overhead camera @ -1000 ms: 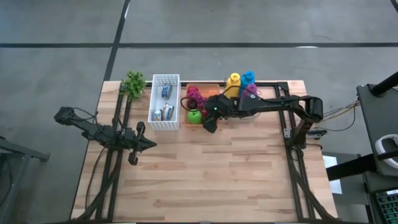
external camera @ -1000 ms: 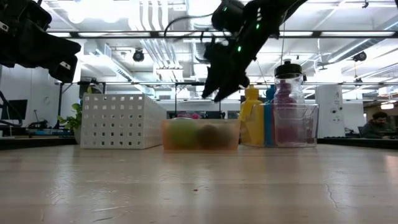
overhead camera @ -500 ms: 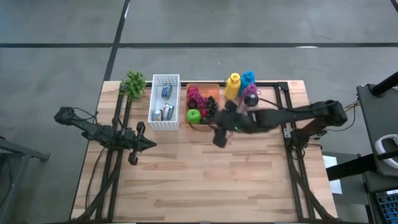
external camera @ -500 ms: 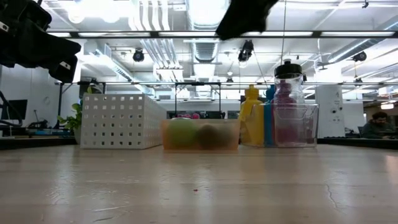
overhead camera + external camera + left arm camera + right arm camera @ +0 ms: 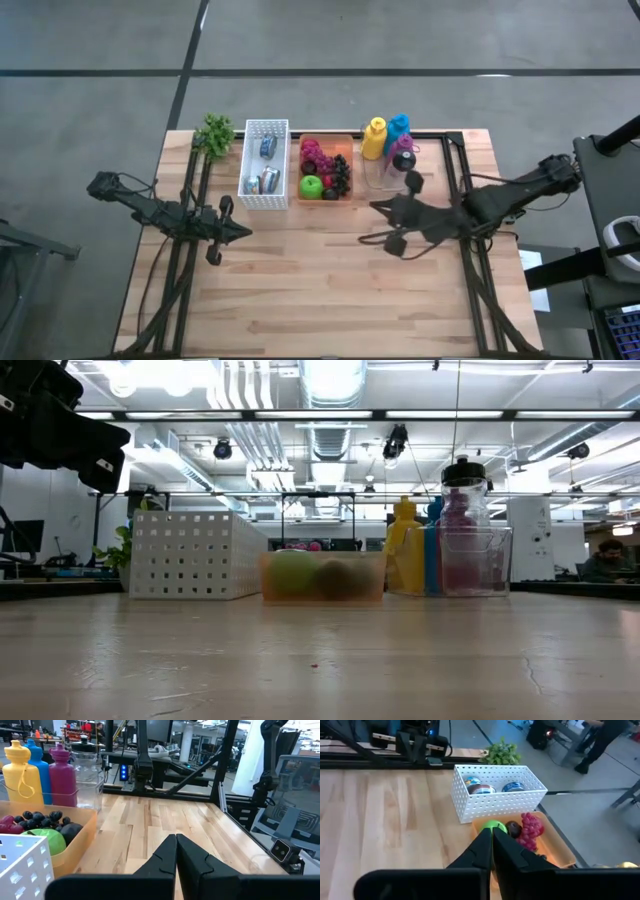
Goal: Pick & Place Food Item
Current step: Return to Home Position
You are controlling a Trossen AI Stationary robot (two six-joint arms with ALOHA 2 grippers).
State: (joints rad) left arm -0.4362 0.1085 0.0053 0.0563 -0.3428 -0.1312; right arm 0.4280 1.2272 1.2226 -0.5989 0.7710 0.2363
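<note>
An orange tray [image 5: 345, 141] at the table's far middle holds a green apple [image 5: 311, 185], dark grapes [image 5: 341, 175] and red-pink fruit [image 5: 313, 153]. My right gripper [image 5: 378, 208] hangs high over the table to the right of the tray, pointing toward it. It is shut with nothing between its fingers [image 5: 490, 847], and the apple [image 5: 492, 826] shows beyond them. My left gripper [image 5: 245, 232] waits shut [image 5: 176, 842] at the table's left, pointing level to the right. The right gripper is out of the low view.
A white perforated basket [image 5: 265, 163] with cans stands left of the tray, and a small green plant [image 5: 215, 133] beside it. Yellow, blue and magenta bottles stand in a clear bin [image 5: 388, 150] to the tray's right. Bare wood [image 5: 320, 290] fills the table's near half.
My right gripper has risen from just above the orange tray and drawn back toward the table's right edge and a little nearer, leaving the low view at the top. It carries nothing. The fruit lies in the tray as before.
</note>
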